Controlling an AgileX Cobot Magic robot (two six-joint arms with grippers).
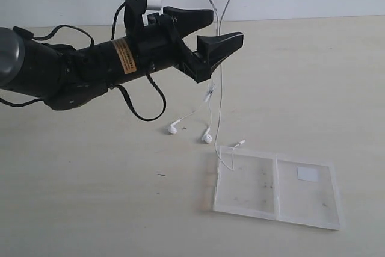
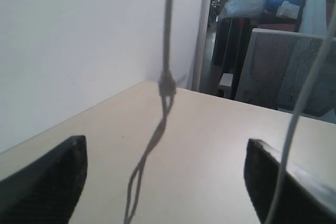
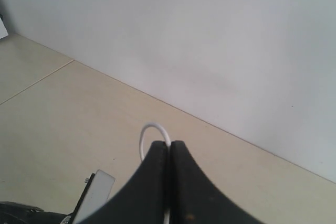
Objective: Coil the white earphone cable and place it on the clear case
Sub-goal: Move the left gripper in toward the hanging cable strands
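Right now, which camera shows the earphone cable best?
The exterior view: the cable runs from the top edge down to both earbuds and the plug by the case. The left wrist view shows only blurred strands; the right wrist view, a small loop at the shut right gripper.

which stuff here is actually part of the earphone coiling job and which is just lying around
Part of the job:
- white earphone cable
- clear case
- right end effector, shut on the cable
- left end effector, open around the hanging strands

Just there:
- black robot cables
- dark speck on the table
- mesh chair in the background
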